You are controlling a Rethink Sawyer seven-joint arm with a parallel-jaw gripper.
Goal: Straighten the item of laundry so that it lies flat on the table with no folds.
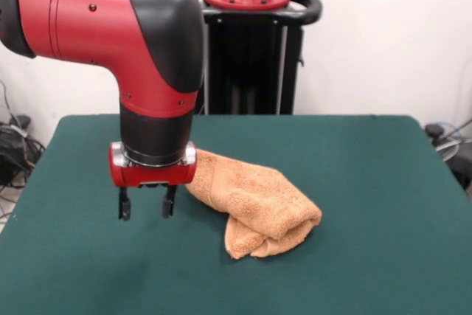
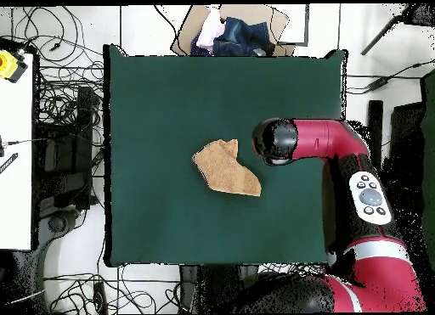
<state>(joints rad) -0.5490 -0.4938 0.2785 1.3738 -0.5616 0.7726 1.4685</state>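
Dark green worktop (image 1: 383, 204), felt-like, rectangular — much wider than what lies on it. One thing on it: an orange-tan towel (image 1: 254, 201), terry cloth, bunched and folded over itself, not flat. From the front it runs as a thick roll from upper left down to a doubled, rounded lump at lower right, with a fold tucked under near the front edge. From overhead the towel (image 2: 226, 168) sits near the middle of the worktop (image 2: 153, 99), an uneven wedge with one corner pointing toward the bottom right — well apart from every edge. Green surface shows all round it.
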